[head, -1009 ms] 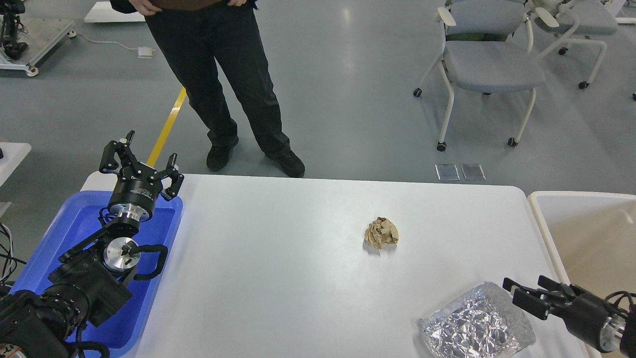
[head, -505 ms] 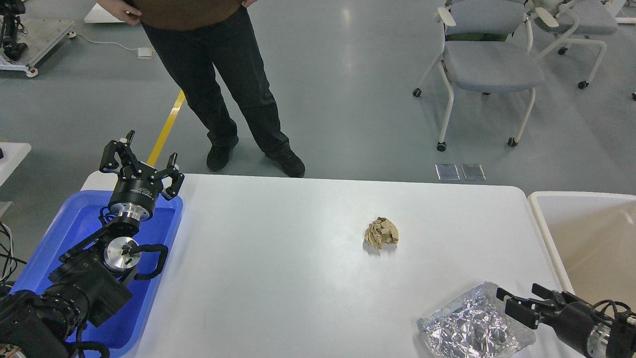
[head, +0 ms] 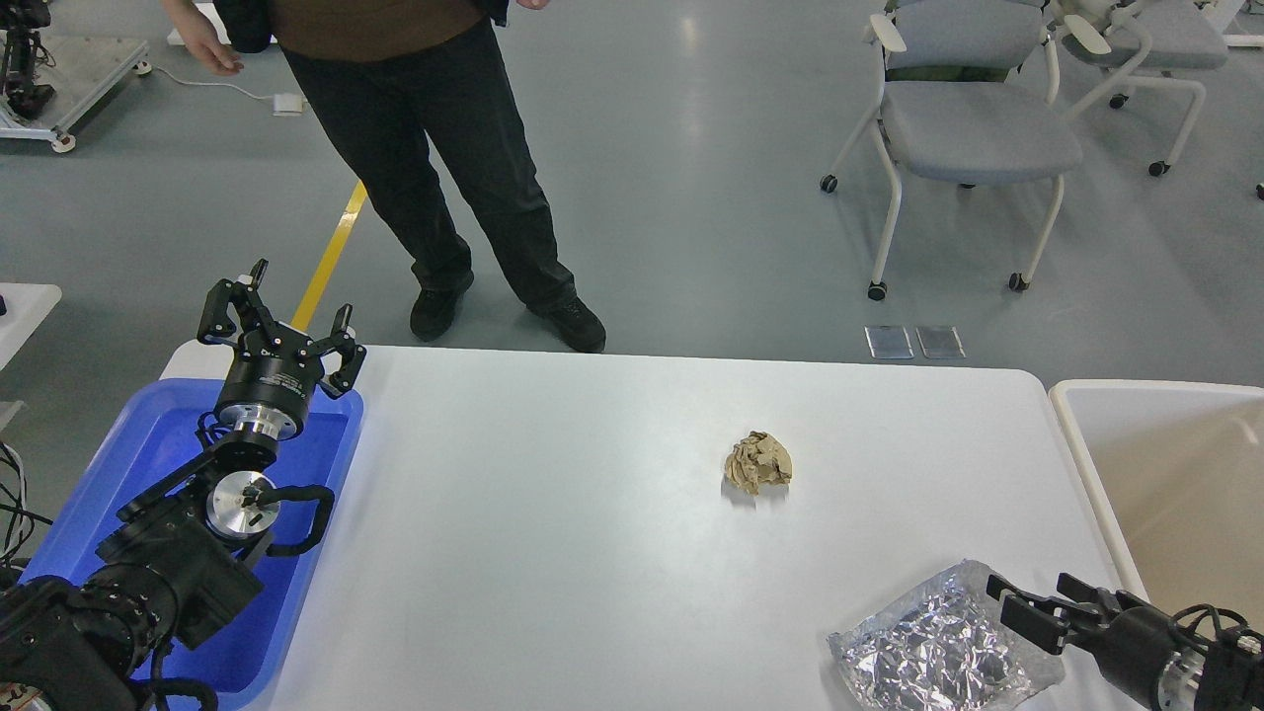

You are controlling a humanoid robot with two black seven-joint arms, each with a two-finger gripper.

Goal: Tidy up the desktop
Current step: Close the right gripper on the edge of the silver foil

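Observation:
The white desktop (head: pixel 553 513) fills the middle of the head view. A crumpled brown paper ball (head: pixel 757 462) lies on it right of centre. A crinkled silver foil bag (head: pixel 938 647) lies at the front right. My right gripper (head: pixel 1032 604) is open and empty, its fingers just past the foil bag's right edge. My left gripper (head: pixel 279 318) is open and empty, raised above the far end of the blue tray (head: pixel 148 454) at the left.
A beige open bin (head: pixel 1165 474) stands past the desktop's right edge. A person in dark trousers (head: pixel 444 168) stands behind the far edge. Grey chairs (head: pixel 978 128) stand at the back right.
My right gripper has moved down and slightly left, closer to the foil bag's right edge. The person behind the table has shifted his arms. My left arm has not moved.

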